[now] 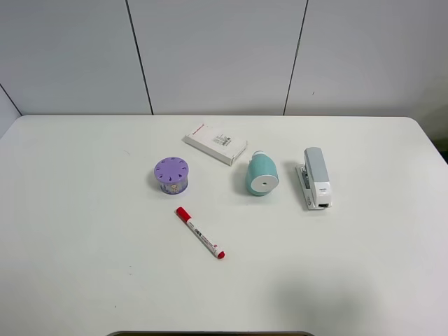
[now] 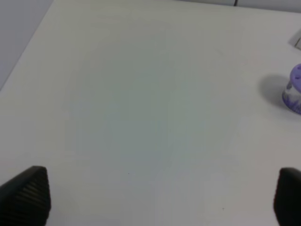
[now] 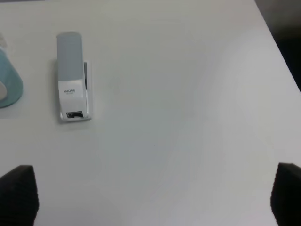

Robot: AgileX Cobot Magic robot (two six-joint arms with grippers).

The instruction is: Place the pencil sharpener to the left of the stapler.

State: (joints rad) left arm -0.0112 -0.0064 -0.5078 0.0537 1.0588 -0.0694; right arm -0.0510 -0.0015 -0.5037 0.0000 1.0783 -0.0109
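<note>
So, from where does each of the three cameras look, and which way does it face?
Exterior high: mounted high, looking down on the white table; no robot part shows.
Left wrist: looks past two open black fingertips over bare table toward the purple round holed container.
Right wrist: looks past open black fingertips toward the long grey-and-white stapler and mint-teal pencil sharpener.
Shared: exterior and right wrist both show stapler and sharpener.
</note>
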